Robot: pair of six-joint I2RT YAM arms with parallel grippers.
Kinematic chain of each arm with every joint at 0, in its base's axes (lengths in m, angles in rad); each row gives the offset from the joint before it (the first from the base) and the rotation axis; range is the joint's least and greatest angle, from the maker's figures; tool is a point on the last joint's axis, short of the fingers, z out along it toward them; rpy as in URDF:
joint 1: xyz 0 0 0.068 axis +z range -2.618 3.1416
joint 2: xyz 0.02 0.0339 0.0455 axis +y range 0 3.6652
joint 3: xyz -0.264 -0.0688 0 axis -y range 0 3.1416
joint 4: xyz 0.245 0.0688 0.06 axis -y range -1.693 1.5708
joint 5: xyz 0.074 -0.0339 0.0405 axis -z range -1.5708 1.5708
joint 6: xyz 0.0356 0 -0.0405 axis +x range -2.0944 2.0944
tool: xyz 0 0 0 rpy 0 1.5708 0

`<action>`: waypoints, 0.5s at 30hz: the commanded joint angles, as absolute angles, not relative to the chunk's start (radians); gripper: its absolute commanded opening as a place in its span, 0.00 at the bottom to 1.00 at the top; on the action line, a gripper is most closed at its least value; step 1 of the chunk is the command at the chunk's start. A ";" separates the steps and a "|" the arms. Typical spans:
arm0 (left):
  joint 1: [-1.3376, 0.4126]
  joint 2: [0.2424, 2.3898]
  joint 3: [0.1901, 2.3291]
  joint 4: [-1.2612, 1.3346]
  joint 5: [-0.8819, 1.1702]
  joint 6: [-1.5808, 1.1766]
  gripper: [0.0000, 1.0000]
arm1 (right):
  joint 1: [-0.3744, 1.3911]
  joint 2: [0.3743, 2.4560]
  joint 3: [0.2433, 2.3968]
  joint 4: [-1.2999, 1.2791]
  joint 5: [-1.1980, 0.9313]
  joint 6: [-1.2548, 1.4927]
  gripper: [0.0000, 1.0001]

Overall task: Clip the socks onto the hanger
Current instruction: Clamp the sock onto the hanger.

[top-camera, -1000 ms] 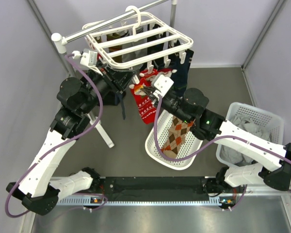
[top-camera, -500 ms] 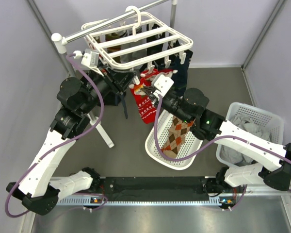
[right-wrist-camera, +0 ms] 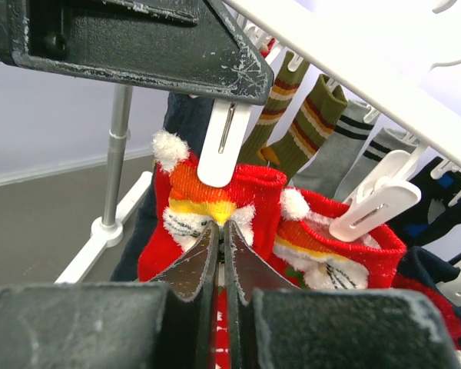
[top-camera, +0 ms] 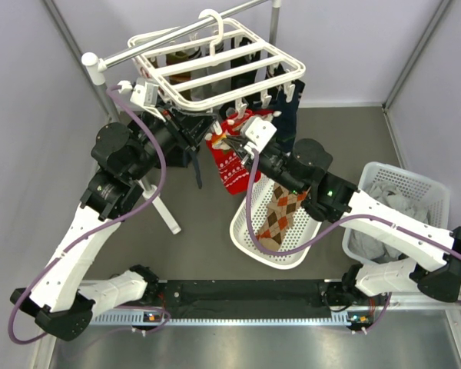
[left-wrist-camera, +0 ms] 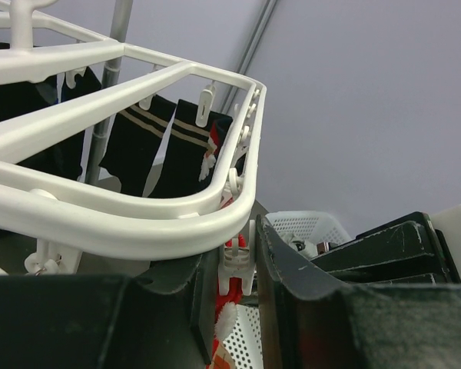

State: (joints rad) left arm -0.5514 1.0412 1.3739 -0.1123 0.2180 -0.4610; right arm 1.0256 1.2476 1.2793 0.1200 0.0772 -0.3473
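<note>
Slippage worries us: our right gripper (right-wrist-camera: 221, 234), jaws pressed nearly together, pinches the red sock (right-wrist-camera: 253, 192) by its cuff, the clip (right-wrist-camera: 221, 146) at twelve o'clock, beneath the hanger (left-wrist-camera: 138, 223). Our left gripper (left-wrist-camera: 233, 257) squeezes that clip; released early, it may miss the cuff.

No legible text, labels, brands or numbers – none in any view

The hanger (top-camera: 219, 79) and socks (top-camera: 229, 165) are crowding the far edge. A round basket (top-camera: 246, 234) is blocking mid-table, a square basket (top-camera: 399, 171) the right edge.
</note>
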 commanded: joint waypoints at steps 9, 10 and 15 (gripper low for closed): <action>-0.555 1.048 1.364 -0.060 0.258 -0.456 0.00 | 1.035 1.253 1.365 0.183 0.055 -0.337 0.00; -0.557 1.048 1.362 -0.060 0.256 -0.456 0.00 | 1.035 1.255 1.367 0.184 0.055 -0.339 0.00; -0.557 1.045 1.361 -0.054 0.256 -0.465 0.05 | 1.035 1.267 1.382 0.186 0.052 -0.337 0.00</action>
State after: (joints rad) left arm -0.5514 1.0435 1.3708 -0.0975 0.2279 -0.4614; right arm 1.0256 1.2552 1.3190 0.1303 0.0742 -0.3470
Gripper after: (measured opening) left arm 0.281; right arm 0.009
